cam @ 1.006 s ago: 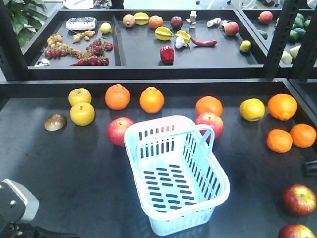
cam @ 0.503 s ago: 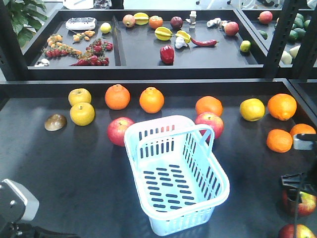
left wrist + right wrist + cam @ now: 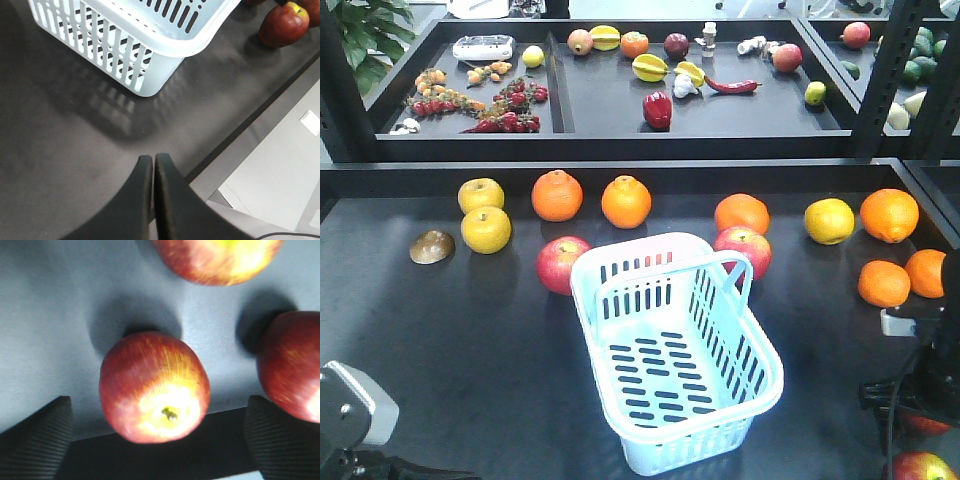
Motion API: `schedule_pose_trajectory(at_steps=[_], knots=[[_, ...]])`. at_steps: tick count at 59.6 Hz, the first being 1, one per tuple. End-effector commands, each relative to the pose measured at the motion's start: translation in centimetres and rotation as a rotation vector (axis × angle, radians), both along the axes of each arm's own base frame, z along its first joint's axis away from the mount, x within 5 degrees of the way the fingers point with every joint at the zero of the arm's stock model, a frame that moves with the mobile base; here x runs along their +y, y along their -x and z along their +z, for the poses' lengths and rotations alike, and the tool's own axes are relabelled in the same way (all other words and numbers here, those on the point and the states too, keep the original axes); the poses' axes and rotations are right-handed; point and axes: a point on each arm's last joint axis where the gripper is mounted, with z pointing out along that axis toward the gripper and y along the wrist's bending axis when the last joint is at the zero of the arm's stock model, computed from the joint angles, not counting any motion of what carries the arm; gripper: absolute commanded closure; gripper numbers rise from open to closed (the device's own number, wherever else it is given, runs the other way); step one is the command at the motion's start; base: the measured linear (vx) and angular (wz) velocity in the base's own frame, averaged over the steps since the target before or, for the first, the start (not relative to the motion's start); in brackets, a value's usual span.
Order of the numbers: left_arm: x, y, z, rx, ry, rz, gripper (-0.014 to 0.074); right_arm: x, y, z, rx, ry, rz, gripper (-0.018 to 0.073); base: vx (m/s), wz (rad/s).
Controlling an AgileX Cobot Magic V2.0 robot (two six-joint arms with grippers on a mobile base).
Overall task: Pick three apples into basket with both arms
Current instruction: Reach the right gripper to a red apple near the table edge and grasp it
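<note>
Directly beneath the right arm's black gripper (image 3: 156, 407), whose two ribbed fingers (image 3: 35, 440) stand spread wide and grasp nothing, a round dark-red apple with yellow streaks (image 3: 155, 387) sits on the dark grey table (image 3: 45, 315). It is centred between them with its stem end up, so a straight descent looks enough. Two more red apples lie near it at 12 o'clock (image 3: 220, 257) and 3 o'clock (image 3: 292, 365), and this spot is about 4 o'clock from the empty pale blue slotted plastic basket (image 3: 685, 440), far nearer the right arm than the left gripper (image 3: 153, 165), which is clenched on nothing by the basket's corner.
</note>
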Motion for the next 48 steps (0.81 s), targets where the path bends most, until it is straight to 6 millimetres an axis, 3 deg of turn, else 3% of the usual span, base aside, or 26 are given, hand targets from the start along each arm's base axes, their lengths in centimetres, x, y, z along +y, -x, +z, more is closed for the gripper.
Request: schedule_pose_trajectory(at_steps=[1,25,48], knots=[[-0.2,-0.4,1.1,-0.033,0.048,0.031,0.0602,-0.3,-0.6,0.7,-0.03,0.014,0.012,-0.009,0.0,0.0],[-0.2,-0.4,1.1,-0.031,0.048,0.03,0.0602,-0.4,-0.7,-1.3,0.009,0.019,0.03,-0.0077,0.0,0.0],[-0.2,-0.4,1.1,-0.031,0.048,0.029,0.0602,0.0,1.9,-4.9,-0.026,-0.008,0.061,-0.0046,0.0,0.0]])
